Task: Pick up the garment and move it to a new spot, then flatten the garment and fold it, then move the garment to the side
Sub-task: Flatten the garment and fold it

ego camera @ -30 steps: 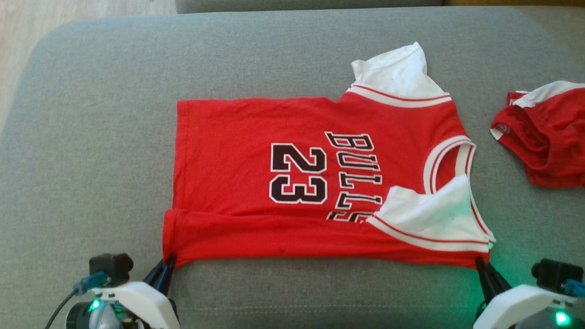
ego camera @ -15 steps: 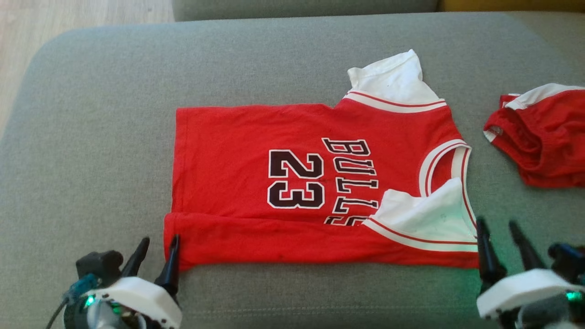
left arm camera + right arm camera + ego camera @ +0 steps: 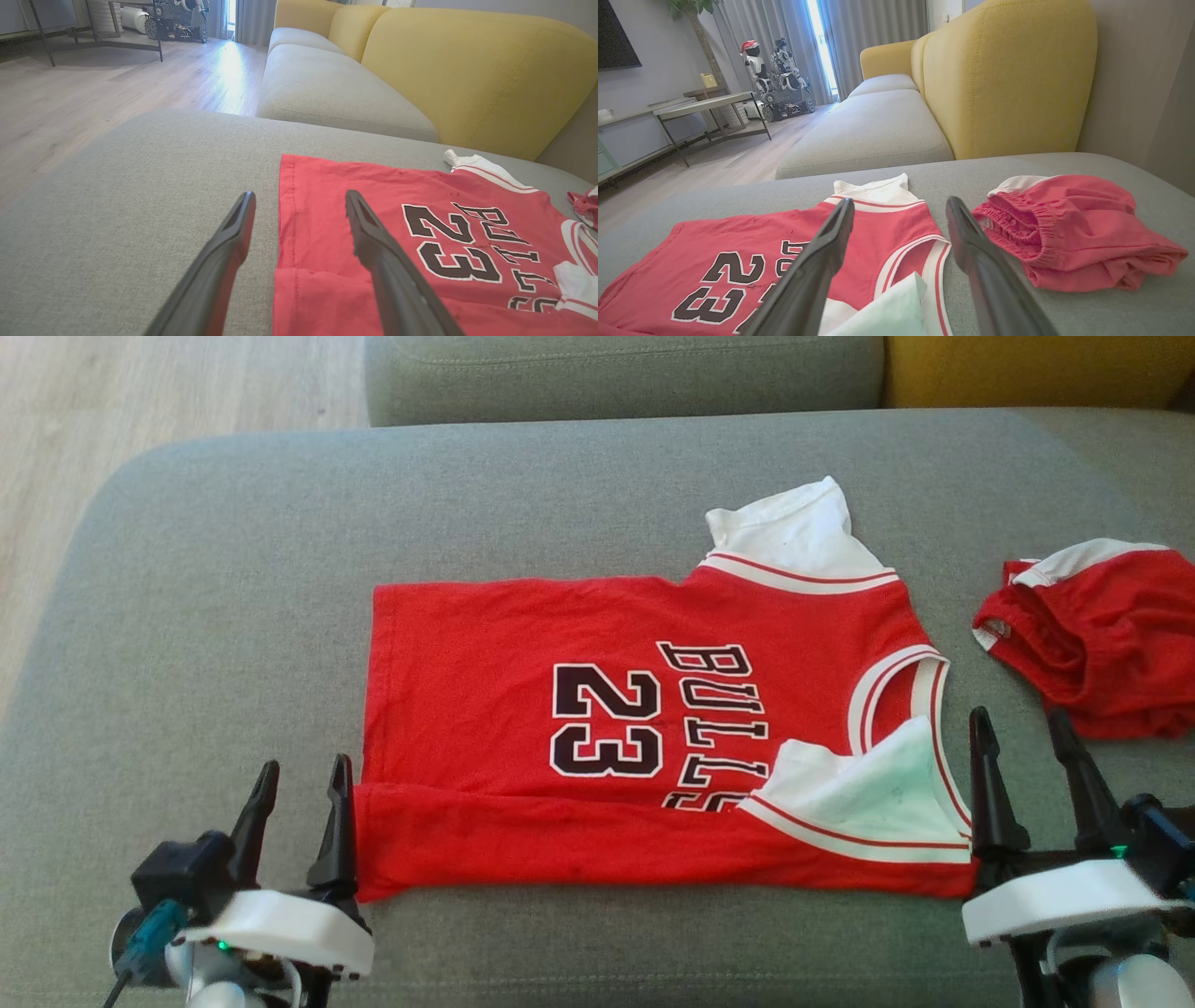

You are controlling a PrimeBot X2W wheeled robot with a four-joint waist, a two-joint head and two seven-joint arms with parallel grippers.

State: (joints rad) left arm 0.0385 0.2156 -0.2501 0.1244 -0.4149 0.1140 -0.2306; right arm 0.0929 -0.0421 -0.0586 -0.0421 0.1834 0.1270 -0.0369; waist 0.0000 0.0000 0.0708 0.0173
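Clearly the red jersey (image 3: 597, 709) lies flat, number side up, in the middle of the grey sofa cushion (image 3: 215, 579), hem toward the robot's left and collar toward its right. Its near long edge is turned over onto the body as a narrow band (image 3: 560, 845), and the near white sleeve (image 3: 859, 793) lies across the lettering, so the folding step looks part done. The left gripper (image 3: 304, 765) stands just beside the hem corner and the right gripper (image 3: 1018, 716) just beside the shoulder end, both with jaws spread wide and nothing in them. Crumpled red shorts (image 3: 1092, 635) lie off to the right. The next move probably calls for taking the far hem corner and the far white sleeve (image 3: 794, 527), then bringing that edge over toward the near one with the cloth kept taut.
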